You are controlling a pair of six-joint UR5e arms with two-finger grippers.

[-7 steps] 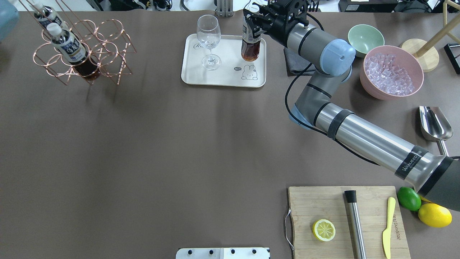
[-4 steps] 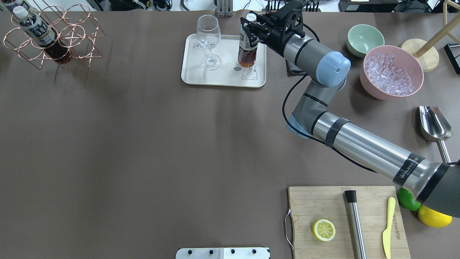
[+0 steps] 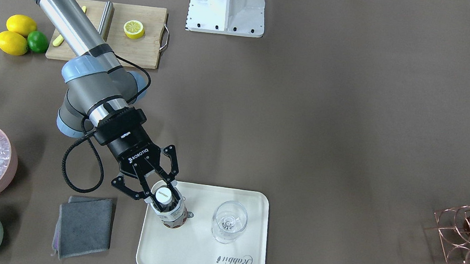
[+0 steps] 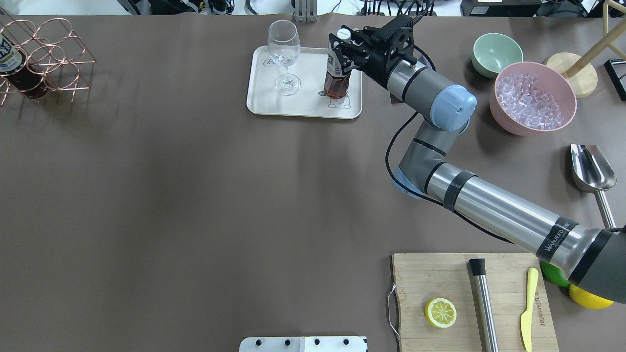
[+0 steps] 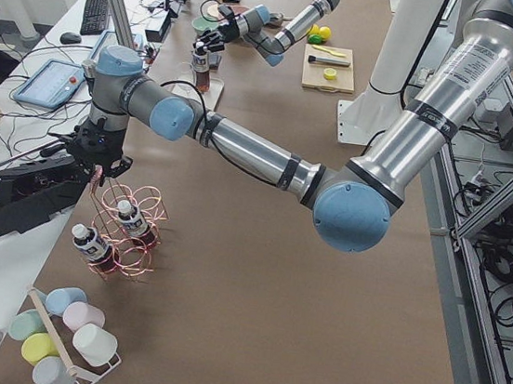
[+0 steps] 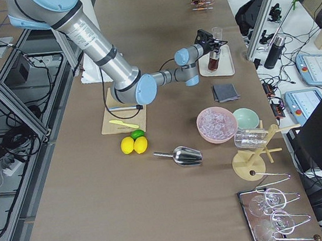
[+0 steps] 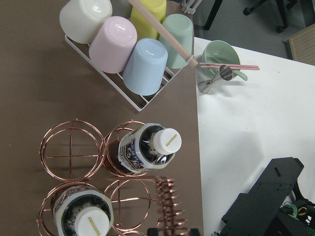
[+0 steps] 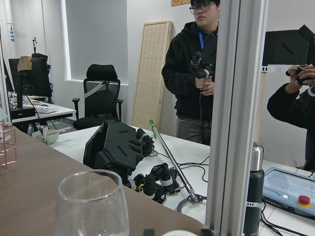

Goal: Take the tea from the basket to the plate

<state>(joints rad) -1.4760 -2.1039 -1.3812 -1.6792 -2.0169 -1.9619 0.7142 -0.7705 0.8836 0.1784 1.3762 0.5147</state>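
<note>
The right tool [image 3: 162,193] clamps the tea [image 3: 172,215] standing on the plate [image 3: 203,257]; whether the left tool [image 5: 100,166] is together, I cannot tell.

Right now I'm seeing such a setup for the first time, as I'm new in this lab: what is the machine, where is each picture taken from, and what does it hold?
It is a robot with two jointed arms at a brown table, each ending in a two-finger tool. Two pictures look down on the table, one from behind the robot, one facing it; two are taken from the table's ends; two come from cameras on the wrists. The right arm's tool is closed on the neck of a bottle of dark drink, which stands on a cream tray beside an empty wine glass. The left arm's tool is at the handle of a copper wire basket with two more bottles; its grip is unclear. Nearby: bowls, lemons, a cutting board.
</note>
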